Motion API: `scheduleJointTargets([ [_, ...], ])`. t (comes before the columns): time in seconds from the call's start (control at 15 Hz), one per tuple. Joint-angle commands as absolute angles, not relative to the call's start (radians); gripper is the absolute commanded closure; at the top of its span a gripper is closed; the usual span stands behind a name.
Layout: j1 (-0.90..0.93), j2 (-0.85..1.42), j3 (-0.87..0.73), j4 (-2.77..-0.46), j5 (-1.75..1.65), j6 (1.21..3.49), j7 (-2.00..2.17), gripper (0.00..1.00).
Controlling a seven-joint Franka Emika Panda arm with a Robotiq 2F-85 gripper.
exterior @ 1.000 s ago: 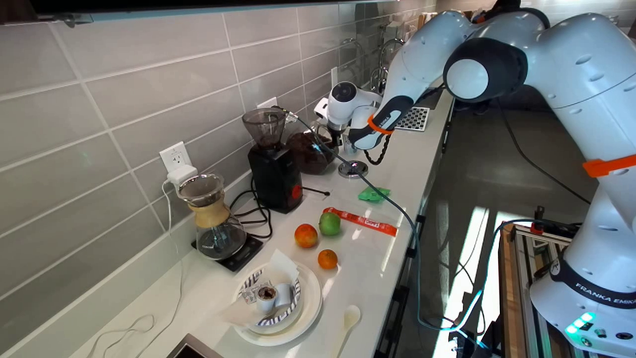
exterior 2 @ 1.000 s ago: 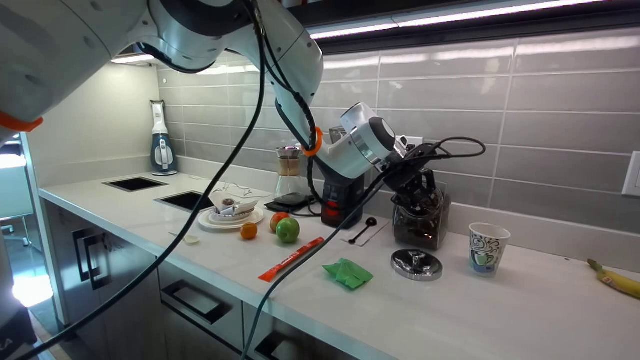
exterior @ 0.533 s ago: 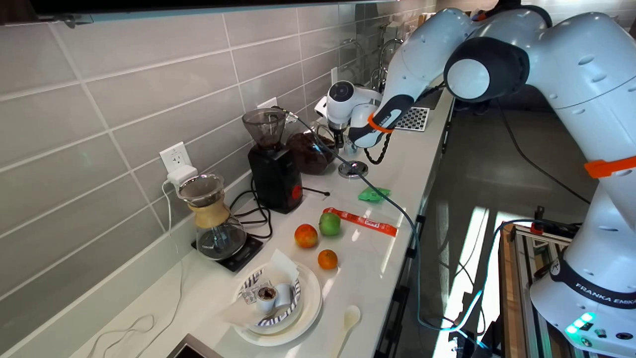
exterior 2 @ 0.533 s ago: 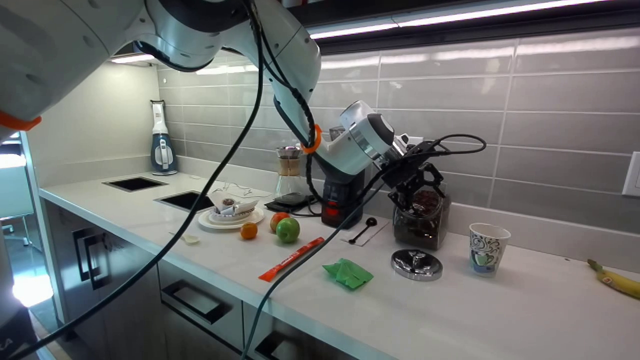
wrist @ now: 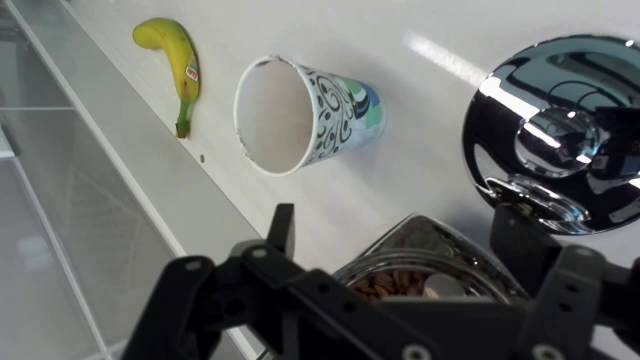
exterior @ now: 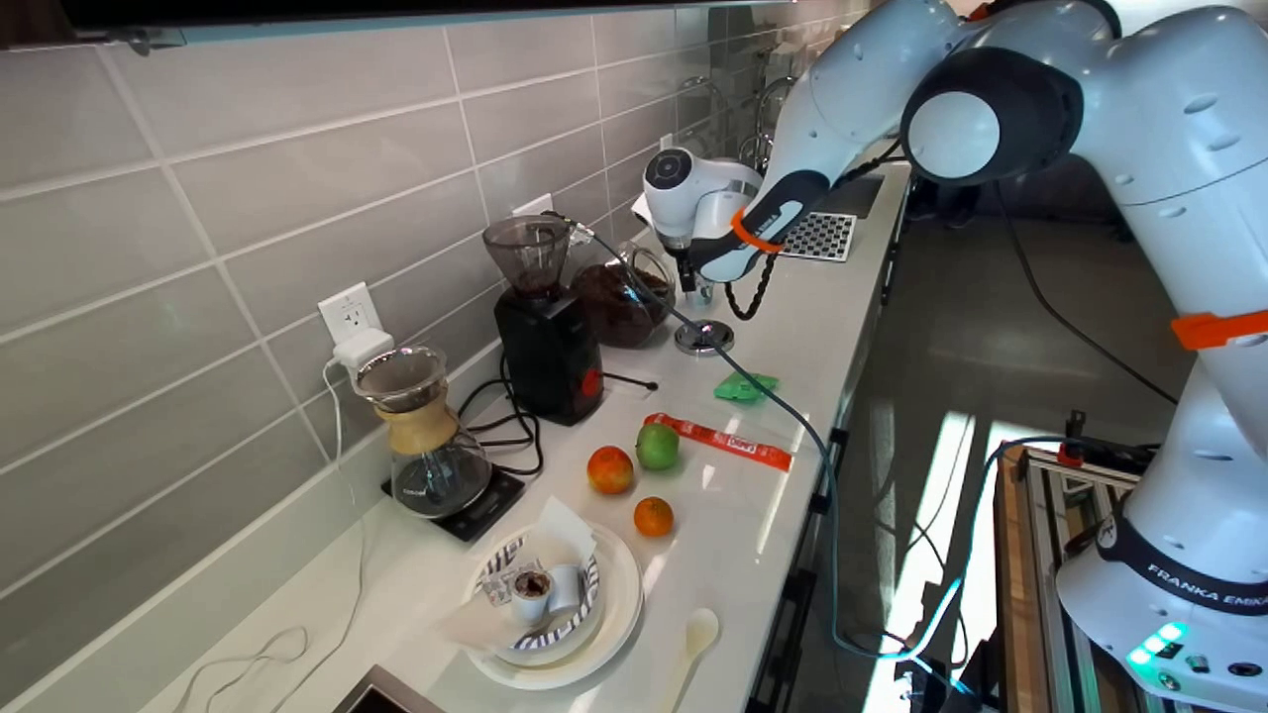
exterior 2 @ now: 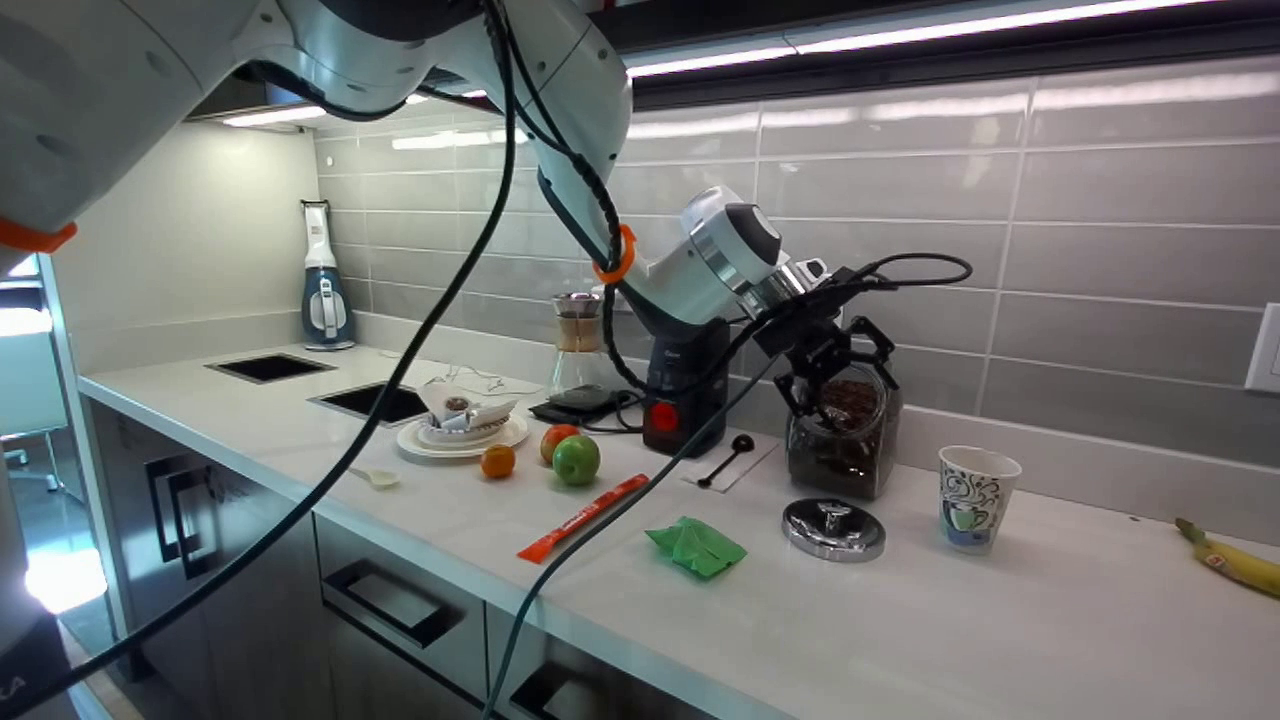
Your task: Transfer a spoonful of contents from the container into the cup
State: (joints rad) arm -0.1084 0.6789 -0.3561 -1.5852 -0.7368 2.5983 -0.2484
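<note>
End effector [wrist: 400, 234] hangs spread wide near the container [exterior 2: 838, 464]; cup [exterior 2: 975, 500] farther off.

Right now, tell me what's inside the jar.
In the wrist view, the jar shows brown, bean-like pieces and, beside them, a pale, rounded thing, too cut off to name. The tool hides most of the rest there.

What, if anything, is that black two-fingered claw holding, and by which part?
Nothing: the black two-fingered gripper stands open near the clear glass jar.
</note>
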Motion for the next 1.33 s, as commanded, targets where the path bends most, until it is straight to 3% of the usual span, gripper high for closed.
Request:
scheduleJointTargets([
  [0.0,-0.150,0.586,-0.284,-1.656,-0.681,2.488,-0.265,0.00],
  [0.4,-0.246,0.478,-0.191,-1.716,-0.433,2.388,-0.328,0.00],
  [1.27,-0.420,0.294,-0.097,-1.877,0.057,2.507,-0.619,0.00],
])
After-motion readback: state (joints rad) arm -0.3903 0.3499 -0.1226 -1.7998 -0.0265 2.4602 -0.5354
